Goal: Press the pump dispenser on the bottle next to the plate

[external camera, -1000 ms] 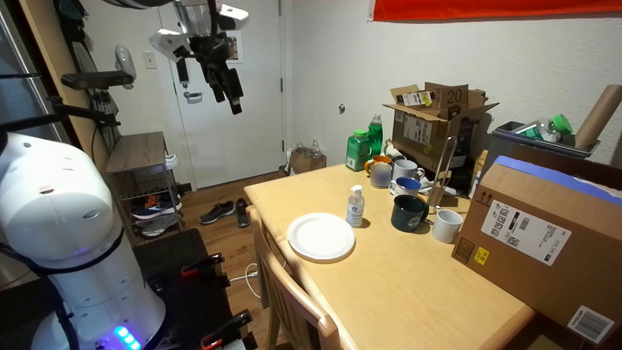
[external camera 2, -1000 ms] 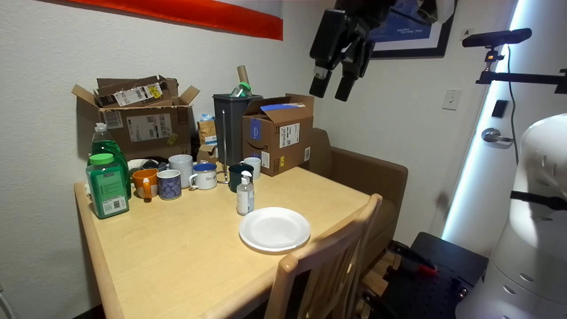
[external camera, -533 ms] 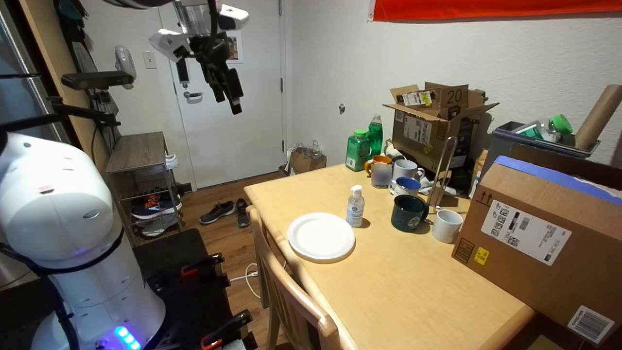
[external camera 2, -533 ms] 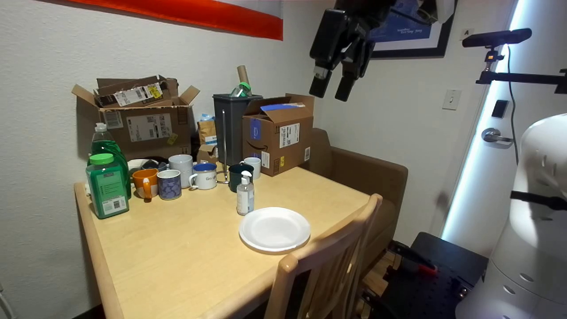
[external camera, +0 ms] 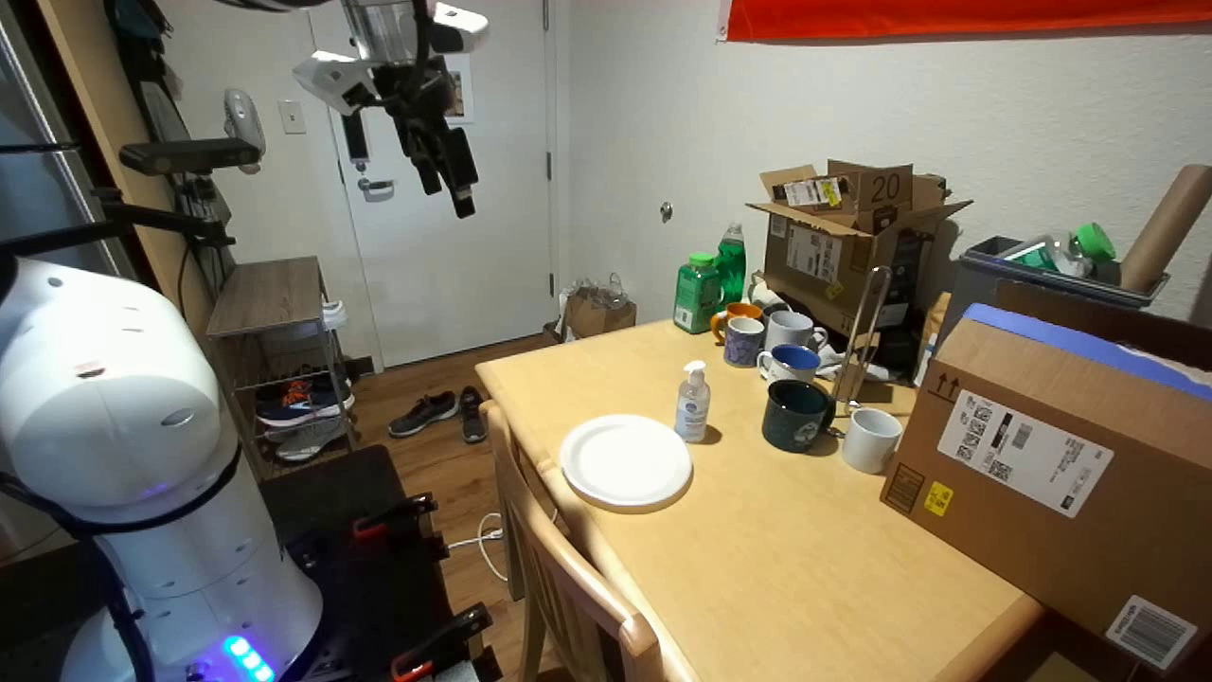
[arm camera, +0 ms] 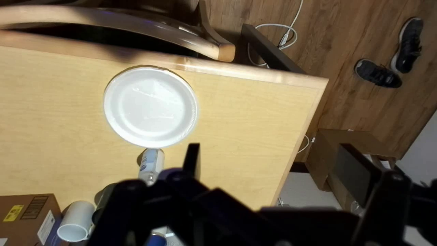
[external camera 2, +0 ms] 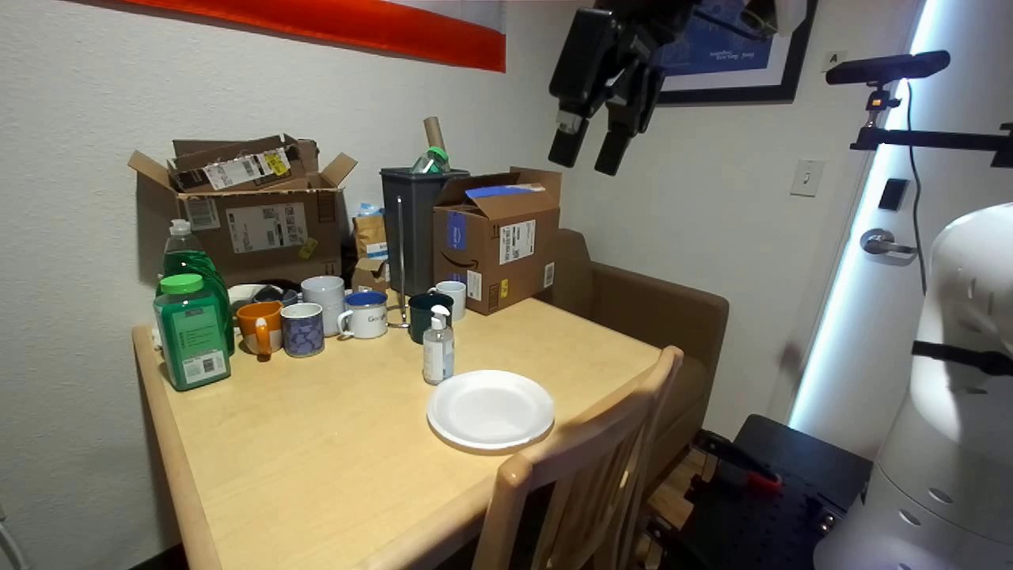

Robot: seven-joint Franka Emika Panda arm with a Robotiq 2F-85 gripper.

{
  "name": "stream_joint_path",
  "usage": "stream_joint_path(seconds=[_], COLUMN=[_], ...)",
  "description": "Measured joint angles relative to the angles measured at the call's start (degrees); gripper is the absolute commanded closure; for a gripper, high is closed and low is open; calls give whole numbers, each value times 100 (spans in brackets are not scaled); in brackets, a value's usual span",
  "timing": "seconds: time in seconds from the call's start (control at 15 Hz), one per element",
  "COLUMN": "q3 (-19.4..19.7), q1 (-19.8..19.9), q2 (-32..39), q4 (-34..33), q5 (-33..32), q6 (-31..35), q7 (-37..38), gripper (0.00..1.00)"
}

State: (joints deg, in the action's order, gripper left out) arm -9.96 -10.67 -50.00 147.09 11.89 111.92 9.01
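A small clear bottle (external camera: 692, 412) (external camera 2: 438, 355) stands upright on the table, topped by a white pump dispenser (external camera: 695, 371) (external camera 2: 440, 315). Right beside it lies a round white plate (external camera: 625, 461) (external camera 2: 491, 410), with nothing on it. My gripper (external camera: 448, 196) (external camera 2: 589, 158) hangs high in the air, well above the tabletop and apart from the bottle. Its black fingers are spread wide with nothing between them. From the wrist, the plate (arm camera: 150, 106) shows whole and the bottle (arm camera: 151, 164) partly; the dark gripper body hides the pump head there.
Several mugs stand behind the bottle, the dark green mug (external camera: 795, 417) closest. Green bottles (external camera 2: 192, 332) and cardboard boxes (external camera 2: 498, 245) line the table's far side. A wooden chair (external camera: 568, 559) stands against the table edge near the plate.
The gripper has shifted slightly upward in both exterior views, and a little sideways. Its fingers remain spread. The bottle and plate have not moved.
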Motion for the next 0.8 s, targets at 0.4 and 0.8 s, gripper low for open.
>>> stream_joint_path(seconds=[0.4, 0.8], q3=[184, 400], q1=[66, 171], q2=[472, 1192], q4=[-475, -1024], q5=[-17, -27], q6=[1, 77], q7=[-227, -518], gripper=[0, 0])
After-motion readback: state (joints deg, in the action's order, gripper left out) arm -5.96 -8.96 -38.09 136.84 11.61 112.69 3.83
